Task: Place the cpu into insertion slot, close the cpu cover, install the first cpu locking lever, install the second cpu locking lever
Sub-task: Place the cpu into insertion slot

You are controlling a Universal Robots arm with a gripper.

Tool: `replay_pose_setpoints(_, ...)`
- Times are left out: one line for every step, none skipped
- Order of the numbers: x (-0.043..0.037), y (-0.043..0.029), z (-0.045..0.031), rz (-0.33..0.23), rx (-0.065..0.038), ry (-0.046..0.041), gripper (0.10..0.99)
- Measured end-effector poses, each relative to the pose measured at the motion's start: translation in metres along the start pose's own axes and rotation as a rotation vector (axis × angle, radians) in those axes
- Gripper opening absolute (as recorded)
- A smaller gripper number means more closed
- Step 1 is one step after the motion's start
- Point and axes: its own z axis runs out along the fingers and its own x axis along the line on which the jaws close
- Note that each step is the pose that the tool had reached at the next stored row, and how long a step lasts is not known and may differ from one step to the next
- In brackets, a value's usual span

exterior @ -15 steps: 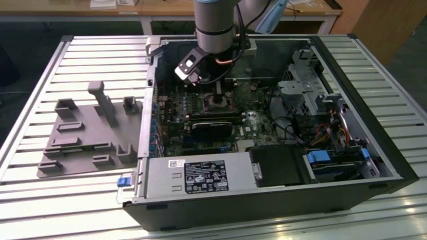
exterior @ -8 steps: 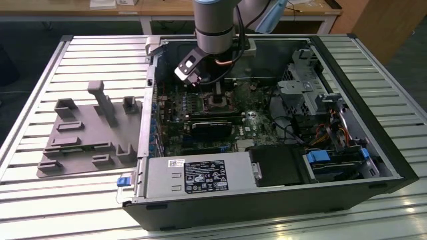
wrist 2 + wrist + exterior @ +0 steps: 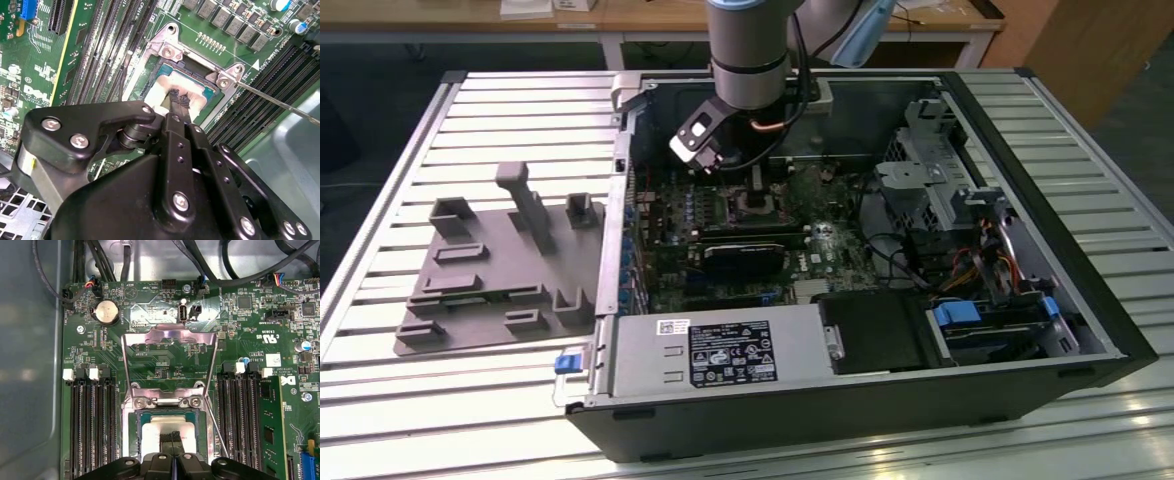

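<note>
1. A grey rack (image 3: 494,270) stood at the exterior view's left, beside the computer case (image 3: 854,410).
2. The cpu (image 3: 155,432) lay in the insertion slot (image 3: 133,440); the cpu cover (image 3: 170,332) lay folded back.
3. The gripper (image 3: 172,439), fingers clenched together, touched the cpu top.

Arm (image 3: 750,50) upright, hand (image 3: 177,100) pointing down, fingers (image 3: 174,109) pressed together

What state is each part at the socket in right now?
cpu: lying in the insertion slot, uncovered.
cpu cover: open, swung back off the slot.
locking lever: unlatched, sticking out sideways from the slot.
claw: shut, tips at the cpu's top.
</note>
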Motion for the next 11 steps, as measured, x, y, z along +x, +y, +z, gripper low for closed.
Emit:
replay_pose_setpoints(0.0000,0.0000,0.0000,0.000,0.000,0.0000,0.102)
replay_pose_setpoints(0.0000,0.0000,0.0001,0.000,0.000,0.0001,0.102)
replay_pose_setpoints(0.0001,0.0000,0.0002,0.000,0.000,0.0002,0.102)
replay_pose_setpoints(0.0001,0.0000,0.0002,0.000,0.000,0.0004,0.102)
replay_pose_setpoints(0.0001,0.0000,0.0002,0.000,0.000,0.0005,0.102)
replay_pose_setpoints(0.0001,0.0000,0.0002,0.000,0.000,0.0005,0.102)
replay_pose_setpoints(0.0001,0.0000,0.0002,0.000,0.000,0.0005,0.102)
replay_pose_setpoints(0.0001,0.0000,0.0001,0.000,0.000,0.0006,0.102)
replay_pose_setpoints(0.0001,0.0001,-0.0002,0.001,-0.001,0.0008,0.102)
replay_pose_setpoints(0.0002,0.0002,-0.0006,0.001,-0.001,0.0009,0.102)
replay_pose_setpoints(0.0004,0.0003,-0.0013,0.001,-0.001,0.0005,0.102)
